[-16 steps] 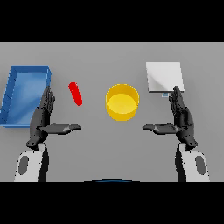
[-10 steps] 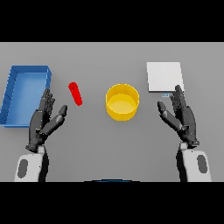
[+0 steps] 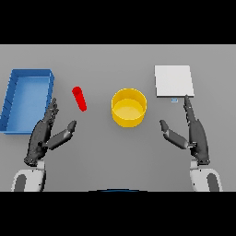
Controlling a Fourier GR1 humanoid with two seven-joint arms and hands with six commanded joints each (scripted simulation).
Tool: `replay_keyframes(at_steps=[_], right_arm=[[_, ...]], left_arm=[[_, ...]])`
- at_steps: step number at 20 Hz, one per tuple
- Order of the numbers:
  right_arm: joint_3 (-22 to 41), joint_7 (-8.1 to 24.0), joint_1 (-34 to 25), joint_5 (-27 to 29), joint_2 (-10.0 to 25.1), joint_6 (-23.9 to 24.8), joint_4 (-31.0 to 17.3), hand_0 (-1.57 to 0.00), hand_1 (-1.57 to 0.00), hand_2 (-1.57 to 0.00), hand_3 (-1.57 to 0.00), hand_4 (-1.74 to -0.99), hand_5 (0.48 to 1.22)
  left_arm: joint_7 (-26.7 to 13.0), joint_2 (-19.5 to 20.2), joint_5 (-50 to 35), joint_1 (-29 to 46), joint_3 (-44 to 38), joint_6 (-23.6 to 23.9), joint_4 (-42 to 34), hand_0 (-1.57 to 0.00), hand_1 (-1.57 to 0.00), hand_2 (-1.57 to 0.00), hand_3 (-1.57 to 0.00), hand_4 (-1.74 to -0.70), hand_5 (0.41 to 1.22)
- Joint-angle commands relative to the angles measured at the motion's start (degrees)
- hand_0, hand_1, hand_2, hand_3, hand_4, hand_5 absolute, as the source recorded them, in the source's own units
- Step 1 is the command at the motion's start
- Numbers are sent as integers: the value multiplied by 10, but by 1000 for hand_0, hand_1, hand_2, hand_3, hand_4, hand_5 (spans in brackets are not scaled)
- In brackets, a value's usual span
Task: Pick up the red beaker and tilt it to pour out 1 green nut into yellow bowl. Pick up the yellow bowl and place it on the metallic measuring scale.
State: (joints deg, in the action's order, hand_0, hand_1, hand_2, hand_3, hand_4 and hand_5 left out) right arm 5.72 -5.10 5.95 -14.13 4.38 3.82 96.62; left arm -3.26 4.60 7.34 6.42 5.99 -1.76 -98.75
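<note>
- Head view: nothing of the task done yet, judging from how things lie.
- Red beaker (image 3: 79,98) standing upright on the grey worktop (image 3: 115,156), between the blue tray (image 3: 27,76) and the yellow bowl (image 3: 129,107); apart from both, untouched.
- No green nut visible anywhere; too small to tell, or hidden inside the beaker. Bowl interior looks plain yellow.
- Yellow bowl upright near the middle of the worktop, not on the scale (image 3: 173,81); scale lies bare at the far right, just beyond the bowl's right side.
- Left hand (image 3: 44,136) below and left of the beaker, near but not touching; fingers (image 3: 50,113) straight and close together, thumb out to the side, holding nothing.
- Right hand (image 3: 193,133) to the right of the bowl, fingers straight and close together, tips just short of the scale's near edge, thumb angled toward the bowl; holding nothing.
- Left to do, by this reading: grasp beaker, lift, tip over bowl for one nut, then grasp bowl and set on scale.
- Likely step in hand: reach of left hand toward beaker.
</note>
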Motion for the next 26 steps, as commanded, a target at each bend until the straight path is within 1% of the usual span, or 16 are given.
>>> replay_keyframes(at_steps=[1, 4, 5, 6, 8, 10, 12, 14, 16, 17, 18, 19, 22, 23, 25, 26], right_arm=[[0, 8, -7, 6, -5, -3, -3, 1, 1, 1, 1, -1212, 607], [1, -7, -4, 3, 2, -8, -10, 1, 1, 1, 1, -1236, 623], [-2, -14, 1, 7, 5, -10, -6, 1, 1, 1, 1, -1246, 627], [2, -13, 2, 8, 1, -12, -1, 1, 1, 1, 1, -1256, 631], [-4, -4, -8, 18, 1, -15, -5, 1, 1, 1, 1, -1267, 632], [-5, -14, -2, 24, 2, -19, -2, 1, 1, 1, 1, -1280, 634], [-1, -17, 3, 18, 2, -18, 5, 1, 1, 1, 1, -1278, 634], [1, -13, 2, 12, -2, -12, 4, 1, 1, 1, 1, -1268, 635], [-5, -11, 5, 17, 3, -14, 1, 1, 1, 1, 1, -1266, 635], [-2, -2, -3, 14, -3, -9, 1, 1, 1, 1, 1, -1269, 638], [-2, -11, 4, 15, 2, -14, 3, 1, 1, 1, 1, -1267, 640], [-5, -4, 0, 19, 2, -15, 6, 1, 1, 1, 1, -1270, 642], [-7, -8, 0, 17, 6, -15, 4, 1, 1, 1, 1, -1267, 644], [-7, -15, 5, 20, 5, -16, 3, 1, 1, 1, 1, -1269, 643], [-7, -6, -3, 22, 2, -16, 1, 1, 1, 1, 1, -1268, 641], [-10, 2, -5, 26, 4, -17, 3, 1, 1, 1, 1, -1265, 638]], left_arm=[[4, -7, 6, -9, 4, 3, 16, 1, 1, 1, 1, -1163, 604], [24, -19, 18, -43, 7, 8, 65, 1, 1, 1, 1, -1208, 615], [34, -16, 22, -55, 2, 9, 87, 1, 1, 1, 1, -1219, 622], [26, -15, 28, -76, -3, 16, 109, 1, 1, 1, 1, -1222, 626], [32, -18, 36, -107, -7, 23, 145, 1, 1, 1, 1, -1233, 636], [32, -17, 33, -136, -18, 25, 178, 1, 1, 1, 1, -1248, 650], [49, -22, 36, -155, -23, 33, 209, 1, 1, 1, 1, -1262, 668], [62, -22, 37, -184, -30, 35, 251, 1, 1, 1, 1, -1271, 677], [64, -20, 32, -204, -38, 32, 273, 1, 1, 1, 1, -1280, 682], [62, -21, 34, -217, -39, 33, 284, 1, 1, 1, 1, -1287, 685], [71, -21, 34, -224, -41, 31, 299, 1, 1, 1, 1, -1292, 688], [67, -26, 38, -234, -40, 36, 309, 1, 1, 1, 1, -1298, 689], [70, -25, 40, -265, -48, 41, 345, 1, 1, 1, 1, -1293, 686], [68, -25, 41, -274, -49, 42, 351, 1, 1, 1, 1, -1290, 684], [71, -26, 41, -279, -51, 44, 360, 1, 1, 1, 1, -1289, 683], [67, -27, 41, -297, -56, 46, 382, 1, 1, 1, 1, -1289, 683]])
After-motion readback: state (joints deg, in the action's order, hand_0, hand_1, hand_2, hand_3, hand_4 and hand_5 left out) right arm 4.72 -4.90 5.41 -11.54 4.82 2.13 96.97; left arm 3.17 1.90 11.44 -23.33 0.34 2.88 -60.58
